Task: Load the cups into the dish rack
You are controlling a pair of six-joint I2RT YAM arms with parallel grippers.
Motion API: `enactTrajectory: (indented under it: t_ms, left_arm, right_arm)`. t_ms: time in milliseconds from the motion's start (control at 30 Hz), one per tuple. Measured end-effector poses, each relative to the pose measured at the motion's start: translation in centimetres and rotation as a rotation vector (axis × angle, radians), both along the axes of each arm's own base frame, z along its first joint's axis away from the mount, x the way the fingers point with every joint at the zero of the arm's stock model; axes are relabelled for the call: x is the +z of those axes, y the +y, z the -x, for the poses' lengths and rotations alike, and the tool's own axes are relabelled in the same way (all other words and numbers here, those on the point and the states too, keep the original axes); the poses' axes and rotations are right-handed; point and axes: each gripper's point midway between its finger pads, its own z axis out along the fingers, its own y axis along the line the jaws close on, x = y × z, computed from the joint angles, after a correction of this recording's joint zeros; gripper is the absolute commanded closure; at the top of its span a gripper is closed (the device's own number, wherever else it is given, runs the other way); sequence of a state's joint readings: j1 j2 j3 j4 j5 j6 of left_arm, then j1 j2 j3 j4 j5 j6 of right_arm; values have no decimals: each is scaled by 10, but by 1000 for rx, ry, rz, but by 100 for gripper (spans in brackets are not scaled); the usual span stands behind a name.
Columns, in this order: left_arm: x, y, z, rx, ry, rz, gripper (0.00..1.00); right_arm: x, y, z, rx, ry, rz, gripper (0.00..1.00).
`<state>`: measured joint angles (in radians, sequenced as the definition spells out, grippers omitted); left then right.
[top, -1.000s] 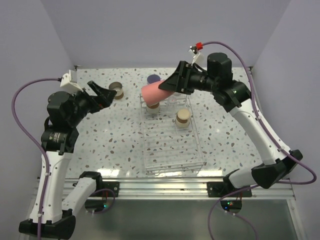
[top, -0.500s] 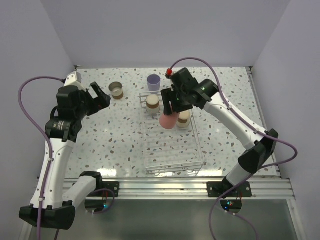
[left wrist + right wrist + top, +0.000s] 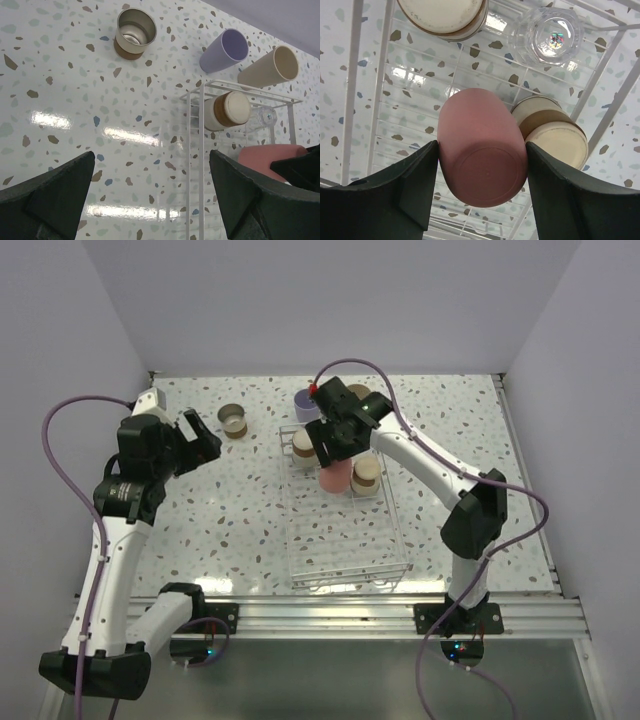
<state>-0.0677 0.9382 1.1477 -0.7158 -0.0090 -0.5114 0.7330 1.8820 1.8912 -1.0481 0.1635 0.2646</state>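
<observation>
My right gripper (image 3: 335, 462) (image 3: 482, 165) is shut on the coral-red cup (image 3: 335, 478) (image 3: 480, 150). It holds the cup base up inside the dish rack (image 3: 291, 540) (image 3: 379, 75), near the far end. Two brown-grey cups (image 3: 305, 444) (image 3: 366, 476) stand inverted in the rack beside it, one (image 3: 555, 135) touching or nearly touching the coral cup. The tiny clear cup (image 3: 549, 35) (image 3: 260, 118) is also in the rack. A third brown-grey cup (image 3: 233, 420) (image 3: 134, 32), the lavender cup (image 3: 305, 400) (image 3: 225, 50) and the beige cup (image 3: 270, 67) stand on the table. My left gripper (image 3: 205, 435) (image 3: 152, 152) is open and empty, above the table left of the rack.
The rack's white wire rim (image 3: 200, 150) lies just right of my left gripper. The near half of the rack (image 3: 345, 540) holds no cups. Walls close the table at the back and both sides.
My right gripper has swung the coral-red cup from lying sideways above the rack's far end to base up, down inside the rack. The left gripper has shifted slightly.
</observation>
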Motion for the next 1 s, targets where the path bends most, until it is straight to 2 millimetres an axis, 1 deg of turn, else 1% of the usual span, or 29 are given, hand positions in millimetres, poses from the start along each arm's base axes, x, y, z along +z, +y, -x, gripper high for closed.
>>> enactTrajectory:
  t_ms: [100, 233, 367, 533, 700, 800, 833, 900, 933, 1000]
  left_arm:
    - [-5, 0, 1, 0, 12, 0, 0]
    - [-8, 0, 1, -1, 18, 0, 0]
    - [-8, -2, 0, -7, 19, 4, 0]
    - [-9, -3, 0, -14, 25, 7, 0]
    - [-15, -5, -3, -24, 44, 12, 0]
    - [-18, -6, -5, -26, 58, 12, 0]
    - [-20, -6, -6, -26, 63, 12, 0]
    - [-22, -6, -7, -26, 70, 12, 0]
    - [-22, -6, -7, -27, 73, 12, 0]
    - [-24, -6, -8, -27, 77, 12, 0]
  right_arm:
    - [-17, 2, -4, 6, 23, 29, 100]
    - [-33, 6, -9, 8, 42, 51, 100]
    - [-39, 10, -15, 5, 35, 54, 100]
    - [-42, 13, -24, -7, 9, 56, 100]
    - [-49, 10, -30, -23, -5, 86, 100]
    - [-49, 8, -32, -30, -15, 94, 100]
    - [-49, 8, -32, -31, -16, 95, 86]
    - [-50, 7, -32, -33, -16, 100, 70]
    - [-50, 7, -33, -34, -17, 102, 50]
    - [-50, 7, -34, -37, -21, 105, 39]
